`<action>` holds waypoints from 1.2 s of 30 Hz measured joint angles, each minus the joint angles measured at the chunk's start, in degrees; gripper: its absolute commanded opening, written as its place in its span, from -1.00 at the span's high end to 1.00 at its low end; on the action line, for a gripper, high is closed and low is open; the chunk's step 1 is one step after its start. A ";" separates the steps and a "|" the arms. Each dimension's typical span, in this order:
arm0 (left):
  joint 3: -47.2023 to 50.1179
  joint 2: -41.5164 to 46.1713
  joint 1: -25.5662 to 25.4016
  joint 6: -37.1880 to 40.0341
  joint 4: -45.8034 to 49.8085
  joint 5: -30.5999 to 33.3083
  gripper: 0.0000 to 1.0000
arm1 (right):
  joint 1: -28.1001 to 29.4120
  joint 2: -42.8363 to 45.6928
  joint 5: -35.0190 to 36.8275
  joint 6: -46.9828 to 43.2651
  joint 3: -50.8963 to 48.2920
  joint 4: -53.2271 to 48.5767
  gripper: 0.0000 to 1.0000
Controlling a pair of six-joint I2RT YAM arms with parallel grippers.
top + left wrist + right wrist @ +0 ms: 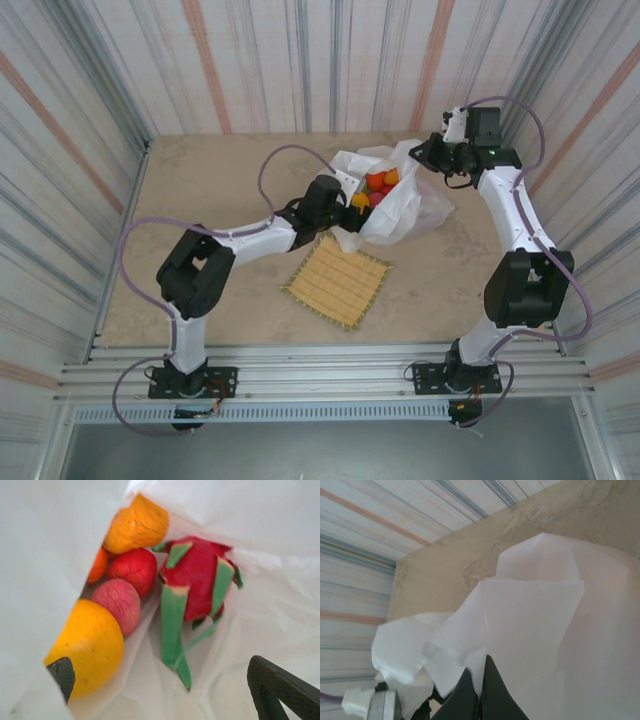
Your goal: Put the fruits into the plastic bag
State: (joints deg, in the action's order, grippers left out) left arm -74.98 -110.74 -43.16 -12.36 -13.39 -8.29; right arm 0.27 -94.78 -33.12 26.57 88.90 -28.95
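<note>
Step in hand is judged to be the drop-off inside the plastic bag (405,205). The bag is set on the worktop (220,180) toward the far right, just beyond the woven mat (337,281), with its mouth turned toward the left arm.

The left gripper (345,208) is pushed into that mouth. On the left wrist view its jaws are spread wide and nothing is held between them. The dragon fruit (197,577) is lying free on the bag film just ahead.

5 more fruits are packed beside it against the bag's left wall:
- a large yellow-orange fruit (92,647), nearest
- a pink apple (117,602)
- a red apple (135,567)
- an orange fruit (137,525), farthest
- a small orange piece (98,565), half hidden by film

Every fruit seen is inside the bag, so the task is judged close to done.

The right gripper (428,155) is closed on the bag's far upper edge. On the right wrist view its jaws are pressed together with film pinched between them, and the mouth is held up by this.

The next move is judged to call for the left gripper to be closed on the edge of the mouth. The right grip should be let go only after that.
</note>
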 measured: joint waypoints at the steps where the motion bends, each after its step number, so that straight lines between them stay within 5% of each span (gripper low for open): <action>1: 1.20 0.66 -0.04 0.37 -0.48 -0.68 -0.83 | 0.02 0.00 -0.11 0.00 0.00 0.00 1.00; 21: 9.51 9.49 -0.04 15.52 4.81 -16.02 -0.65 | -0.31 -0.02 -1.29 0.00 0.00 0.35 1.00; 36: 16.39 30.51 3.65 21.99 10.62 -20.11 -0.66 | -0.31 -0.02 -1.64 -0.02 0.00 0.55 1.00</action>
State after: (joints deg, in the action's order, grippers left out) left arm -58.59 -80.23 -39.51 9.63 -2.76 -28.40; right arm -0.03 -94.80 -34.76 26.55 88.90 -28.40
